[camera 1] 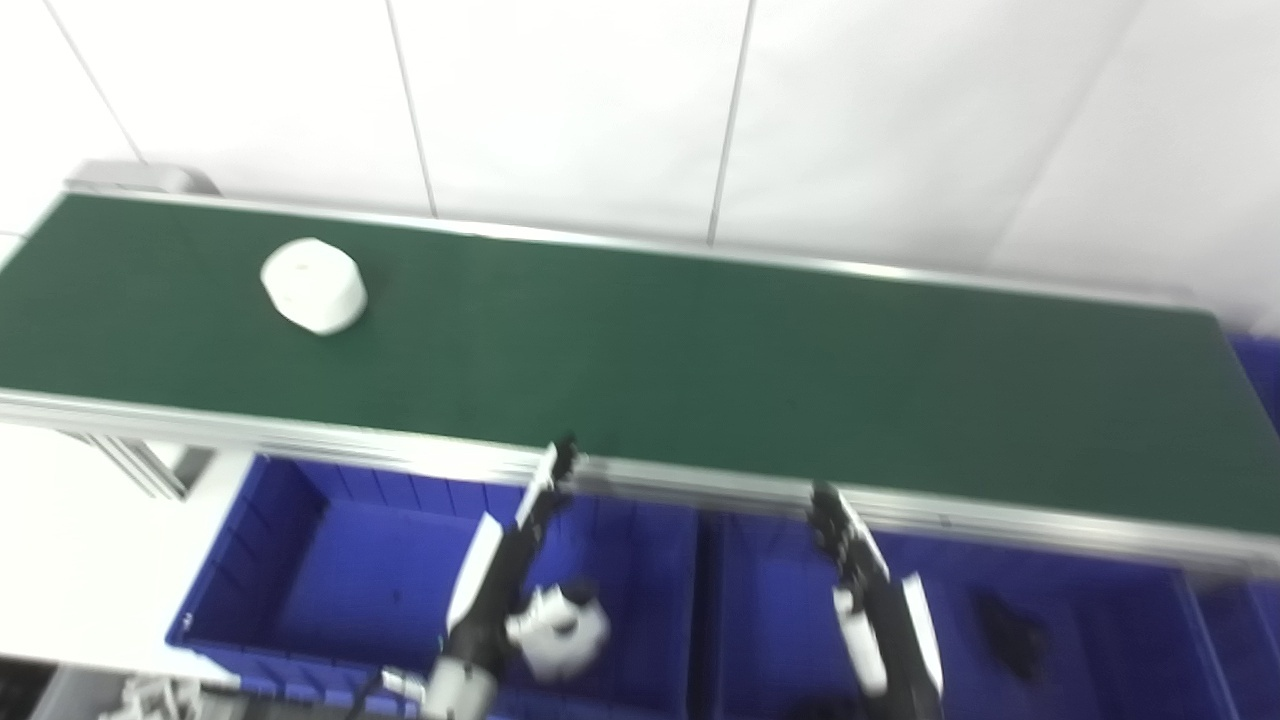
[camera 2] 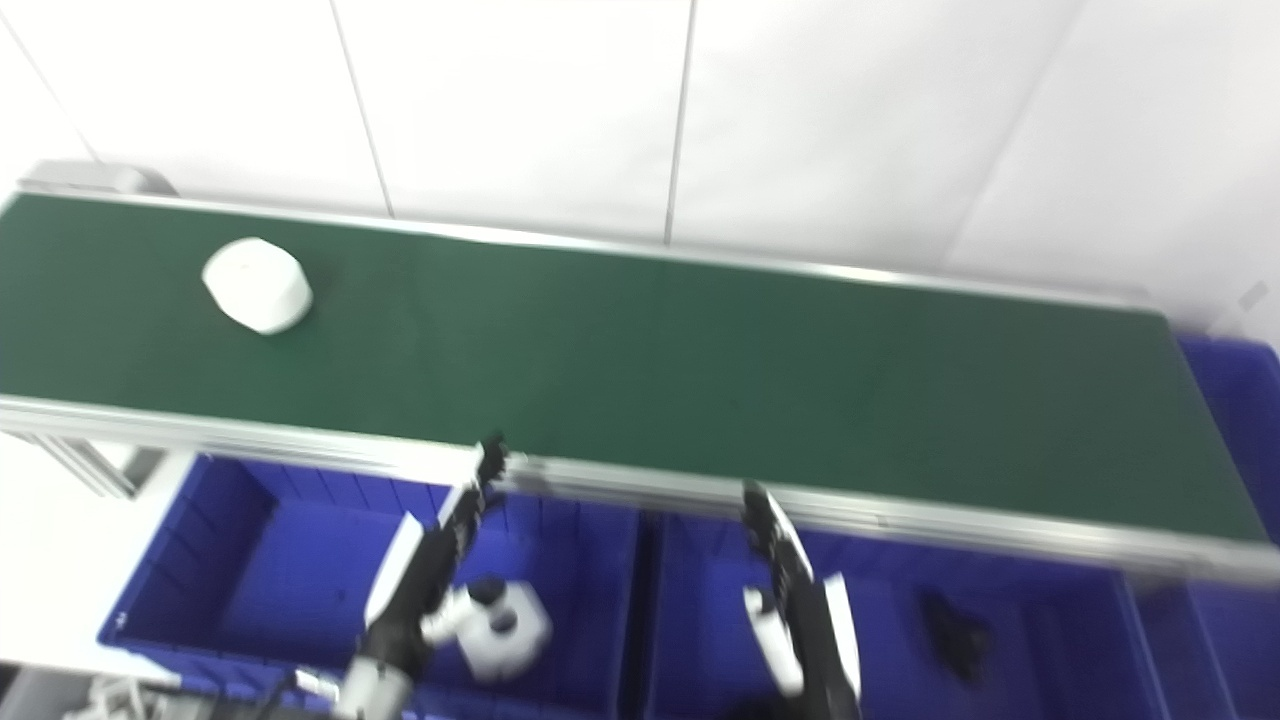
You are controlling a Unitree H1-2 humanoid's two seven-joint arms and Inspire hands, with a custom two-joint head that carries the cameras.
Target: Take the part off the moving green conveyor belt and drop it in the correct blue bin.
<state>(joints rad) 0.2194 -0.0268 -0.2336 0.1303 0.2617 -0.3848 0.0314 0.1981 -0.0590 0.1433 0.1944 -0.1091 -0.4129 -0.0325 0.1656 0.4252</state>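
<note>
A white round part [camera 1: 313,284] lies on the green conveyor belt [camera 1: 700,370] near its far left end. My left hand [camera 1: 510,560] hangs over the left blue bin [camera 1: 250,520], below the belt's near rail, with its fingers stretched out and apart, far from that part. A second white part [camera 1: 558,632] with dark holes sits in this bin beside the hand's thumb; the blur hides whether they touch. My right hand [camera 1: 865,580] is open and empty over the middle blue bin [camera 1: 760,620].
A black part [camera 1: 1010,630] lies in the bin under the right hand. Another blue bin [camera 1: 1262,372] stands past the belt's right end. An aluminium rail [camera 1: 900,505] edges the belt's near side. A white tiled wall rises behind. The picture is blurred.
</note>
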